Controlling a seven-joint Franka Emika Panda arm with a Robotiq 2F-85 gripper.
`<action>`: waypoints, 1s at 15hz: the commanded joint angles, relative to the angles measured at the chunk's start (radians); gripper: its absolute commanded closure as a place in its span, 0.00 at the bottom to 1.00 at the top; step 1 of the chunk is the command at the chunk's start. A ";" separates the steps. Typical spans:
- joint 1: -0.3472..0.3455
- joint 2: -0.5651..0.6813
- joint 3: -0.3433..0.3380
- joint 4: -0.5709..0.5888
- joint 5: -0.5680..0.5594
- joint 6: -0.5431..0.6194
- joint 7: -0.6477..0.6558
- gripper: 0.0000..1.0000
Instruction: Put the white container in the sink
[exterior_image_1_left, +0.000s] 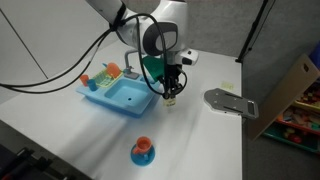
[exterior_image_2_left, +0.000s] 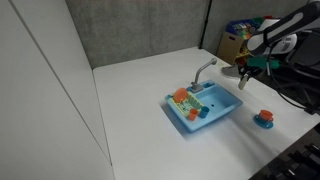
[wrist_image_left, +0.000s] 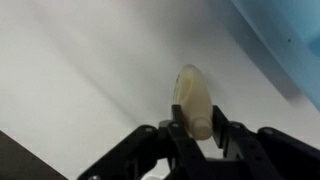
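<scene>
With your claw (wrist_image_left: 198, 128) clamped on the container (wrist_image_left: 192, 95), just beside the sink (exterior_image_1_left: 128, 97), lift clear of its rim, carry it sideways over the basin, and lower it close before you let go.

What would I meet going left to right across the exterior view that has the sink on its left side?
sink → gripper, shut on the white container → grey plate. The orange cup is left out: it stands in front of the sink's right end.

A lab: grey partition panels (exterior_image_2_left: 140, 30) behind white table (exterior_image_2_left: 130, 100).
</scene>
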 joint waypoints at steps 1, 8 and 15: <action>0.011 -0.121 0.017 -0.113 -0.050 -0.009 -0.081 0.91; 0.010 -0.174 0.046 -0.158 -0.078 -0.008 -0.161 0.68; 0.009 -0.198 0.050 -0.183 -0.079 -0.009 -0.181 0.68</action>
